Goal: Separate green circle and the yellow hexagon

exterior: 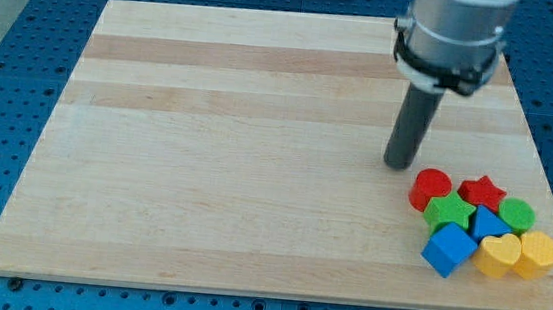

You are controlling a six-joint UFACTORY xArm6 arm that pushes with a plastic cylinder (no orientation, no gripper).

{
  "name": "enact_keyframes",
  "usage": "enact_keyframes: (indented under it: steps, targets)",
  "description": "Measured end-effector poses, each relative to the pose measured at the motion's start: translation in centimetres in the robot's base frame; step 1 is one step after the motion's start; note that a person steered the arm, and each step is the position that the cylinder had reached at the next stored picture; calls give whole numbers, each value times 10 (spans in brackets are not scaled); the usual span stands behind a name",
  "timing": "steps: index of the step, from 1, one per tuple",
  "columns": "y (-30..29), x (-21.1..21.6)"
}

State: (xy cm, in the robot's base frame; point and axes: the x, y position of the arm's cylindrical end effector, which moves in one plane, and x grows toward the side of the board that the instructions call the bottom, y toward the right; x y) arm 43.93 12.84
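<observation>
The green circle [517, 214] lies at the view's lower right, at the right edge of a tight cluster. The yellow hexagon [539, 253] sits just below it, touching or nearly touching it. My tip [397, 165] is on the board up and to the left of the cluster, a short way left of the red circle [430, 189], and well left of the green circle.
The cluster also holds a red star [481, 191], a green star [449, 211], a blue triangle [490, 226], a blue cube [448, 250] and a yellow heart [498, 255]. The wooden board [237, 152] ends close to the right of and below the cluster.
</observation>
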Motion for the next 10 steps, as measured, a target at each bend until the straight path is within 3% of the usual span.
enact_keyframes:
  steps: [1,2,4,6,8,10]
  targets:
    - [40,-51]
    - [139,-58]
    - [217,-41]
    - [217,-31]
    - [217,59]
    - [197,77]
